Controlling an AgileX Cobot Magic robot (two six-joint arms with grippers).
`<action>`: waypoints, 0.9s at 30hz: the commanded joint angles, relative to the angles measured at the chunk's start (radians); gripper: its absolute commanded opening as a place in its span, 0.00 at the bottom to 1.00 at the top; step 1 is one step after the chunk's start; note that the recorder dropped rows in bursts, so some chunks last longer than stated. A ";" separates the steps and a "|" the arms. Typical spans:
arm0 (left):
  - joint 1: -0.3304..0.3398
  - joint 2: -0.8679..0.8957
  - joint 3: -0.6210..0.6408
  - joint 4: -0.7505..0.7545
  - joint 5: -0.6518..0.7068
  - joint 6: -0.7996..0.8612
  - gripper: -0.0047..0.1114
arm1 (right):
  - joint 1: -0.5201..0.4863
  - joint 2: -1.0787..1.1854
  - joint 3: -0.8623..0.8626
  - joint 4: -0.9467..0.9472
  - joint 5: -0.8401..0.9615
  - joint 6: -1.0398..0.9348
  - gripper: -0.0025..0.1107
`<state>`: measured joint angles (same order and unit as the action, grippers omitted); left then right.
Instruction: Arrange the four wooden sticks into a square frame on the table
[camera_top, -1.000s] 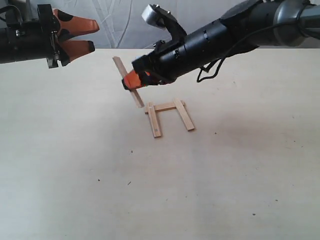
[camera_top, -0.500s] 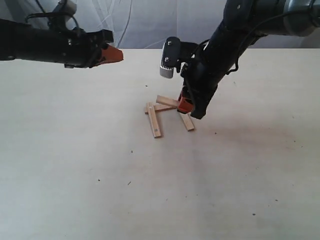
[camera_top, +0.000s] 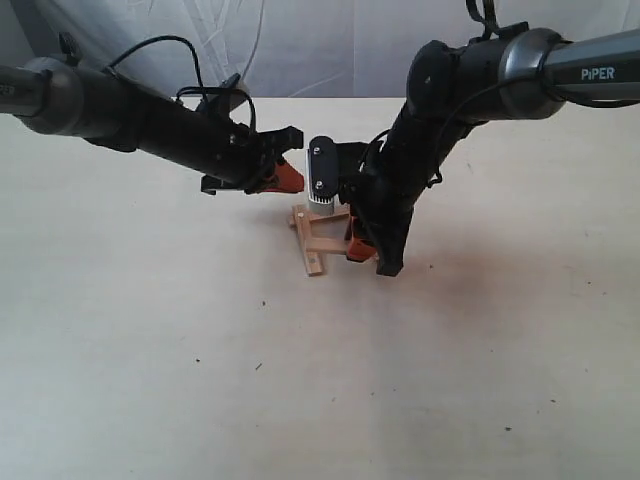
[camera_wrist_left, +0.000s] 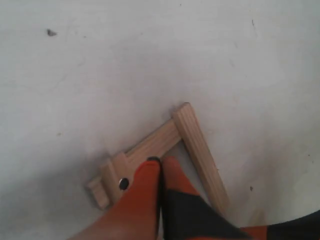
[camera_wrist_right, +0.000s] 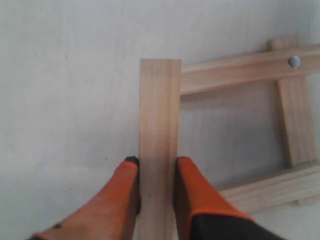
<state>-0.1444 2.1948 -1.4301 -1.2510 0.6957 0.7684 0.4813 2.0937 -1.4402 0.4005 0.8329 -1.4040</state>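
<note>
Three pale wooden sticks (camera_wrist_right: 240, 72) lie on the beige table (camera_top: 150, 350) as an open-sided frame (camera_top: 312, 243), overlapping at the corners. My right gripper (camera_wrist_right: 156, 162) is shut on the fourth stick (camera_wrist_right: 160, 115), held low across the frame's open side, its far end over one stick. In the exterior view that gripper (camera_top: 360, 245) hides the frame's right side. My left gripper (camera_wrist_left: 160, 161) is shut with nothing between its fingers, its tips over the far stick (camera_wrist_left: 150, 145) near a corner with a small dark hole (camera_wrist_left: 123, 183). I cannot tell if it touches.
Both dark arms meet over the frame from left and right in the exterior view. A white-grey wrist camera housing (camera_top: 322, 170) hangs just above the sticks. Pale curtain (camera_top: 320, 50) runs behind the table's far edge. Small dark specks (camera_top: 258, 366) dot the tabletop.
The right gripper has carried its stick from above the far side down to the frame's near side. The left arm has swung in from the upper left to the frame's far corner.
</note>
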 joint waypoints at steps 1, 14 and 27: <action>-0.007 0.023 -0.006 -0.003 0.010 -0.005 0.04 | 0.001 -0.002 0.000 -0.007 -0.064 -0.008 0.01; -0.008 0.064 -0.006 -0.005 0.041 -0.003 0.04 | 0.059 0.067 0.000 -0.114 -0.165 -0.039 0.01; -0.001 0.059 -0.010 -0.007 0.062 -0.003 0.04 | 0.067 0.057 0.000 -0.120 -0.172 -0.035 0.02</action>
<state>-0.1444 2.2589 -1.4316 -1.2532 0.7404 0.7666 0.5479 2.1612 -1.4402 0.2696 0.6651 -1.4375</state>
